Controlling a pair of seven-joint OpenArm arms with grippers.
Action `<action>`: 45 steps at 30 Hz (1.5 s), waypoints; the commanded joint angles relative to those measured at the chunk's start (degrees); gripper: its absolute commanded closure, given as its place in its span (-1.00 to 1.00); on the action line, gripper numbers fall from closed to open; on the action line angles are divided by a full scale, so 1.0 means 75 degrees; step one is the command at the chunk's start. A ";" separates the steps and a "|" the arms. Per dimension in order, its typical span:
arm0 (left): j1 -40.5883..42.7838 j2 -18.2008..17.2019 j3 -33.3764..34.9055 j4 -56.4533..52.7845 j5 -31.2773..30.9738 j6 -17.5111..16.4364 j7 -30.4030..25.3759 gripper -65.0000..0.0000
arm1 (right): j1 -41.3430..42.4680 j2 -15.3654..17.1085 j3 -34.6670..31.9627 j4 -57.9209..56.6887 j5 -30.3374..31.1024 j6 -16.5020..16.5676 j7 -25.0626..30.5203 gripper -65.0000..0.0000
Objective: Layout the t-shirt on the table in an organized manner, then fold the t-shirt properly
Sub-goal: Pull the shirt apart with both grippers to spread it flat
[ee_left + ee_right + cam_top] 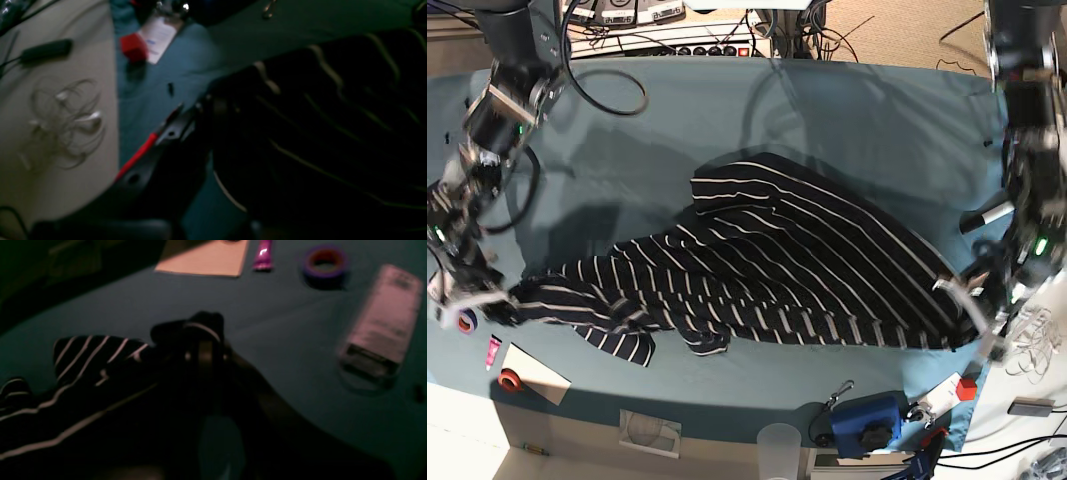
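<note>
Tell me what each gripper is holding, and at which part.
Both hold the t-shirt: the left gripper at one end's edge, the right gripper at the opposite end.

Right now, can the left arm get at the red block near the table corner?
Probably not freely: its fingers look shut on the t-shirt. The red block lies close by, unobstructed.

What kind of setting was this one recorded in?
Most likely a robotics lab bench: a table draped in teal cloth, a power strip with tangled cables behind it, and tape rolls, a plastic cup and other oddments along the front edge.
</note>
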 commanded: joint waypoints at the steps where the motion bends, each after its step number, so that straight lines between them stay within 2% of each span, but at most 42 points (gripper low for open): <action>1: -0.0501 -0.0119 0.0087 -0.0201 0.0087 0.0093 -0.0338 1.00 | 0.0440 0.0163 -0.0131 -0.0210 -0.0026 -0.0006 0.0449 1.00; 5: -0.1536 -0.0029 0.0577 -0.1466 0.0233 0.0160 -0.0385 1.00 | 0.1314 0.0166 -0.0673 -0.1536 -0.0568 -0.0009 0.1515 1.00; 8: -0.2087 -0.0026 0.0714 -0.2154 0.0230 0.0146 -0.0388 1.00 | 0.1897 0.0163 -0.1008 -0.2020 -0.0994 -0.0012 0.1996 1.00; 10: -0.2308 -0.0032 0.0705 -0.2361 0.0239 0.0137 -0.0382 1.00 | 0.2209 0.0163 -0.1201 -0.2072 -0.1207 -0.0012 0.1888 1.00; 13: -0.2419 -0.0032 0.0705 -0.2390 0.0338 -0.0052 -0.0385 0.98 | 0.2562 0.0163 -0.1469 -0.2069 -0.1253 0.0020 0.1355 1.00; 14: -0.2428 -0.0032 0.0705 -0.2390 0.0373 -0.0157 -0.0382 0.72 | 0.2643 0.0163 -0.1547 -0.2069 -0.1253 0.0090 0.1183 0.91; 16: -0.2428 -0.0026 0.0705 -0.2387 0.0370 -0.0204 -0.0382 0.15 | 0.2736 0.0163 -0.1676 -0.2069 -0.1253 0.0338 0.1005 0.52; 17: -0.2428 -0.0026 0.0705 -0.2387 0.0370 -0.0152 -0.0382 -0.06 | 0.2763 0.0166 -0.1711 -0.2069 -0.1253 0.0498 0.0991 0.37; 19: -0.2433 -0.0032 0.0705 -0.2387 0.0344 0.0146 -0.0309 -0.27 | 0.2801 0.0166 -0.1722 -0.2069 -0.1250 0.0638 0.0962 0.28; 21: -0.2474 -0.0032 0.0705 -0.2381 0.0344 0.0353 0.0070 -0.27 | 0.2844 0.0169 -0.1716 -0.2066 -0.1241 0.0632 0.0947 0.28; 26: -0.2687 -0.0055 0.0694 -0.2241 -0.0533 0.0230 0.1154 -0.26 | 0.2812 0.0251 -0.1716 -0.1507 -0.0790 0.0717 0.0603 0.28; 29: -0.2681 -0.0050 0.0530 -0.1740 -0.1023 -0.0172 0.1498 -0.26 | 0.2766 0.0338 -0.1696 -0.0708 -0.0399 0.0935 0.0178 0.28; 31: -0.2655 -0.0050 0.0414 -0.1276 -0.1524 -0.0493 0.2066 -0.25 | 0.2728 0.0391 -0.1629 -0.0099 -0.0312 0.0985 -0.0309 0.28; 34: -0.2396 -0.0041 0.0405 -0.0449 -0.2113 -0.0851 0.2833 -0.09 | 0.2707 0.0396 -0.1338 0.0597 -0.0297 0.0988 -0.0947 0.28; 38: -0.1460 0.0020 0.0405 0.0638 -0.2253 -0.1005 0.2975 -0.03 | 0.2704 0.0399 -0.0726 0.0845 0.0230 0.1029 -0.1623 0.28; 40: -0.0796 0.0154 0.0405 0.1157 -0.2250 -0.1046 0.3019 -0.03 | 0.2620 0.0399 -0.0329 0.0845 0.0565 0.1297 -0.1833 0.28; 45: 0.0941 0.0874 0.0405 0.2468 -0.2124 -0.1134 0.3075 -0.03 | 0.2107 0.0402 0.0726 0.0848 0.1311 0.1757 -0.2267 0.28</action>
